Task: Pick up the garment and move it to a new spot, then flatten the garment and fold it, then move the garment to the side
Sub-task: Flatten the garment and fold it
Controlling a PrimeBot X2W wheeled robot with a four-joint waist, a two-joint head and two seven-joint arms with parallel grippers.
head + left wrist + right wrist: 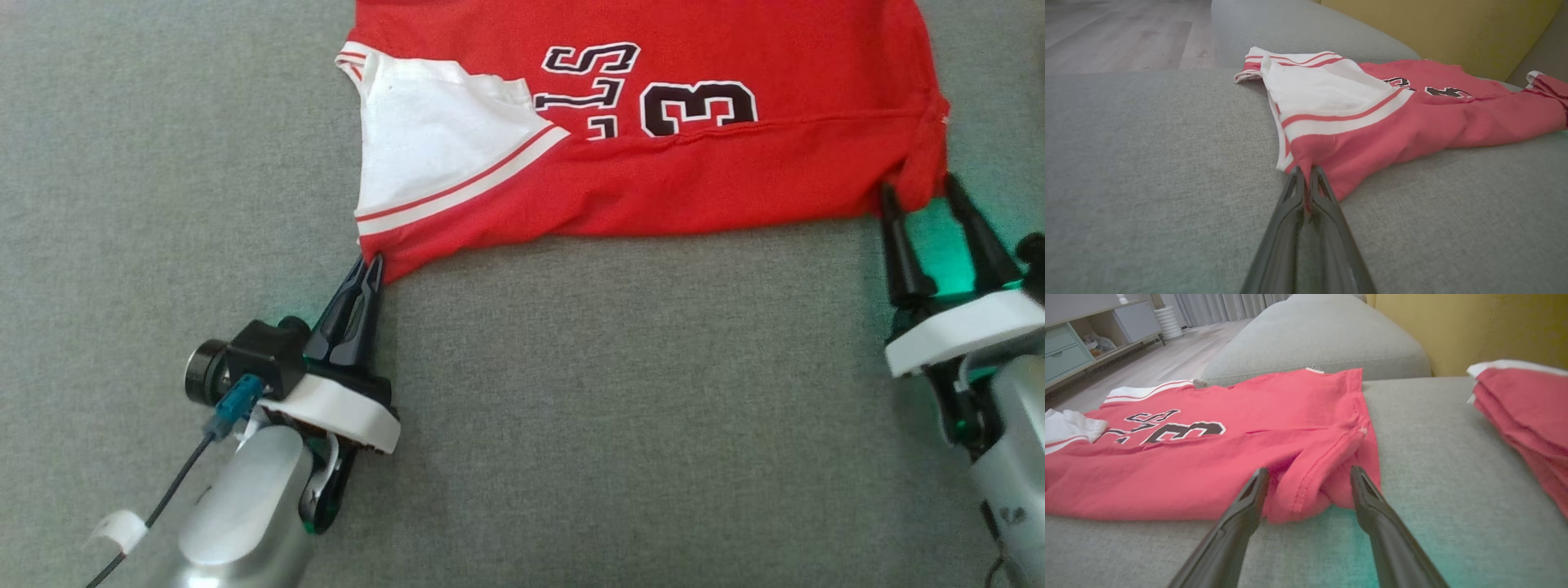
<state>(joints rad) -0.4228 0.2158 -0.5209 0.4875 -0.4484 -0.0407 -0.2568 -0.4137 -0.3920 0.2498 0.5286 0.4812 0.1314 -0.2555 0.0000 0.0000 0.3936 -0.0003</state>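
Observation:
A red jersey [653, 180] with white striped trim and black numbers lies folded on the grey couch cushion [571, 408]. My left gripper [369, 265] is shut on the garment's near left corner, and the left wrist view shows red cloth pinched between its tips at the garment [1363, 139]. My right gripper [918, 189] stands open at the near right corner; a bunched red fold of the garment [1290, 457] sits between its spread fingers [1251, 498].
A second folded red-and-white garment [1527, 412] lies on the cushion to the right. A yellow back cushion [1474, 326] rises behind. Beyond the couch edge lie a wooden floor [1118, 36] and a low cabinet [1069, 351].

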